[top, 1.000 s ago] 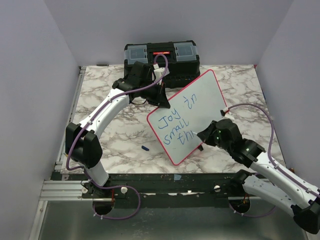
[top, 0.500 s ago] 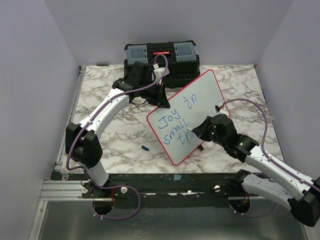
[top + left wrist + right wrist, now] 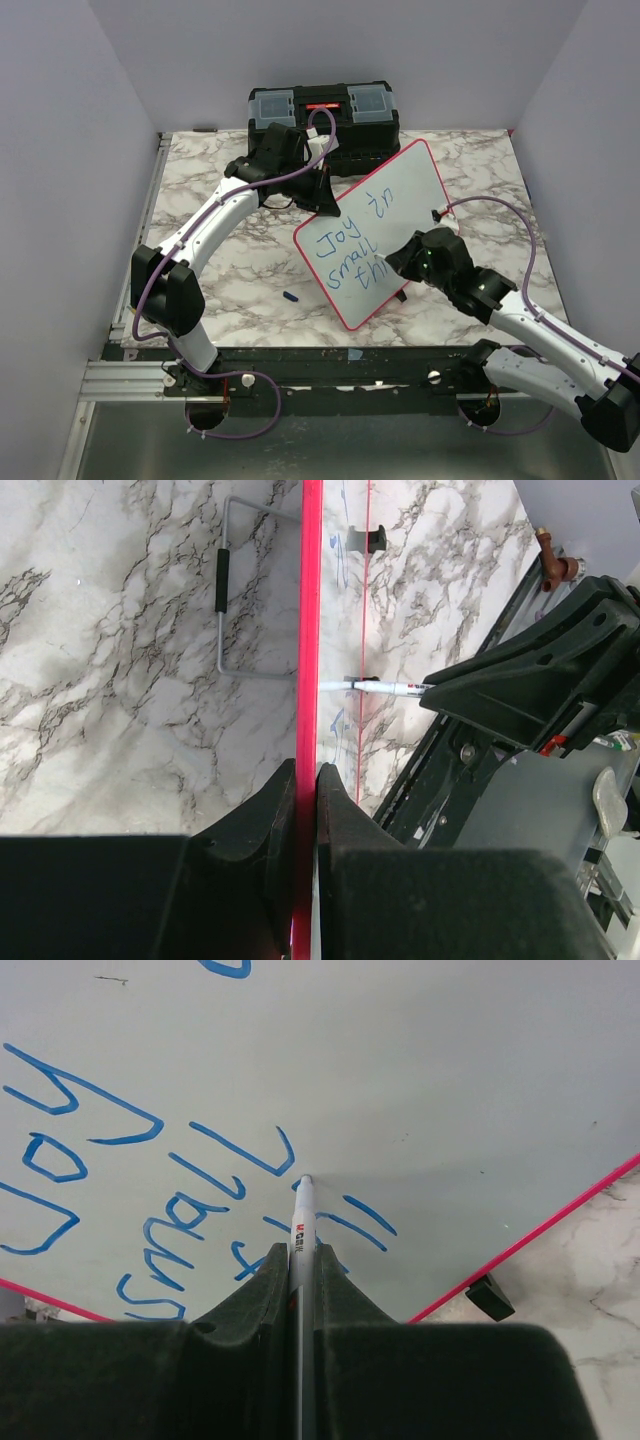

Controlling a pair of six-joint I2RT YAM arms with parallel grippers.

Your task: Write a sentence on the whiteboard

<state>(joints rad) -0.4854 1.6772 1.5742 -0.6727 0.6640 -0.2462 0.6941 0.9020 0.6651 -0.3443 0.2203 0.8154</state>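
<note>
The whiteboard point(image 3: 385, 215), white with a red-pink rim, stands tilted on the marble table, with blue writing "Joy in small thi". My left gripper point(image 3: 322, 197) is shut on its upper left rim; the left wrist view shows the rim point(image 3: 309, 630) pinched between the jaws. My right gripper point(image 3: 397, 266) is shut on a white marker point(image 3: 303, 1222). The marker's tip touches the board point(image 3: 420, 1080) by the last blue strokes. The marker also shows in the left wrist view point(image 3: 385, 688).
A black toolbox point(image 3: 322, 110) stands at the back of the table behind the board. A small blue marker cap point(image 3: 291, 296) lies on the table left of the board's lower corner. The board's wire stand point(image 3: 222, 610) shows behind it.
My right gripper moved up and left with the marker, onto the board beside "thi". The left arm and the board have not moved.
</note>
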